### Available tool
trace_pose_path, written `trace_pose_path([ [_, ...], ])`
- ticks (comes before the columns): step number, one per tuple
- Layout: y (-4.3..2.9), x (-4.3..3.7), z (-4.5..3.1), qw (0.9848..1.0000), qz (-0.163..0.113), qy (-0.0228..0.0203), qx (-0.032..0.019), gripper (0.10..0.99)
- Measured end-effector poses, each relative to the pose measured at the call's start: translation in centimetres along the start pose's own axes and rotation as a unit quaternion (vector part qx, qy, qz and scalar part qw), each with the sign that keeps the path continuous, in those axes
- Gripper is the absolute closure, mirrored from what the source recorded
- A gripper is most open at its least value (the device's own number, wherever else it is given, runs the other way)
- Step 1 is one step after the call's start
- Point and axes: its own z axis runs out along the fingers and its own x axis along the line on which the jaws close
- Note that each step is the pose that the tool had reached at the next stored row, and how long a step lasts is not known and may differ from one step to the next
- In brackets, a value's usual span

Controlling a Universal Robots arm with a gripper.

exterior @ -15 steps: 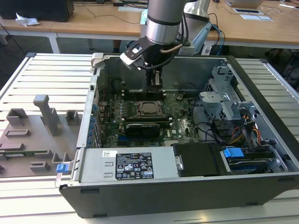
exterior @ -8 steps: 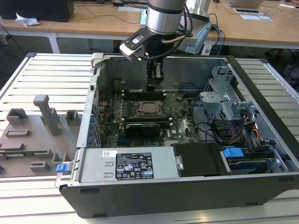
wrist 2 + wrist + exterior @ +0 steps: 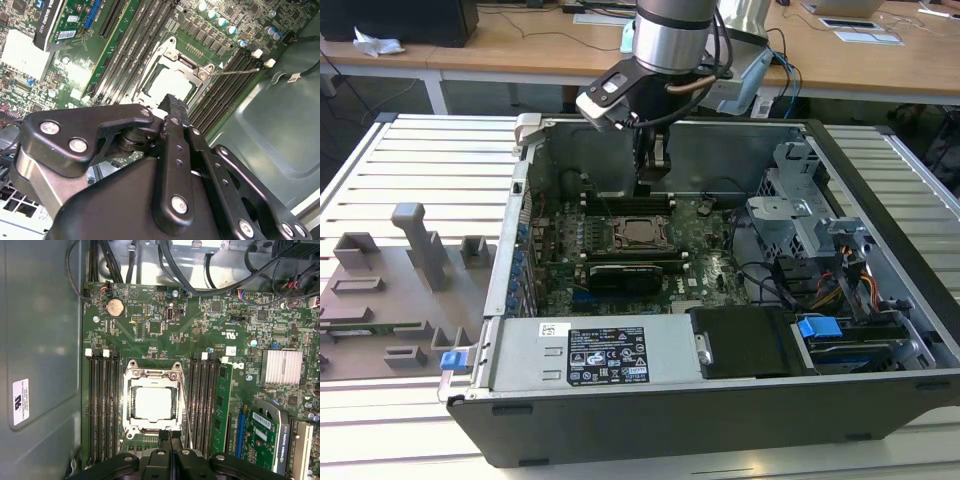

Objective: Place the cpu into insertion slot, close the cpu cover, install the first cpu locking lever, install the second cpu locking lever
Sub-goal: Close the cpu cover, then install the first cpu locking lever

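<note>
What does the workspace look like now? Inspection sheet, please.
Surface: pale slatted metal table bearing an open black computer case.
Job's things: pale silver square cpu on the green motherboard, silver-grey metal cpu cover frame flat around it; thin metal lever juts sideways.
Clutter: grey moulded fixture tray, the exterior view's left.
Grippers: black end effector, fingers together, empty, in the air above the motherboard.
Cables: black cable bundle along board edge.
Surroundings: wooden desks behind.

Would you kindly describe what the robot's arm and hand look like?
The arm is a shiny silver cylinder with black cables alongside and a small grey box at its wrist. The hand is matte black: jointed links, silver screws, ribbed fingertips.
</note>
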Motion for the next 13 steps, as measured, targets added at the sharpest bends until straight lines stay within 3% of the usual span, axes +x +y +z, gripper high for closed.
trace_pose_path([
  [8,0.00,0.00,-0.02,1.0000,0.000,0.0000,-0.0011,0.980],
  [13,0.00,0.00,0.06,0.9992,0.001,-0.0019,-0.0404,0.980],
])
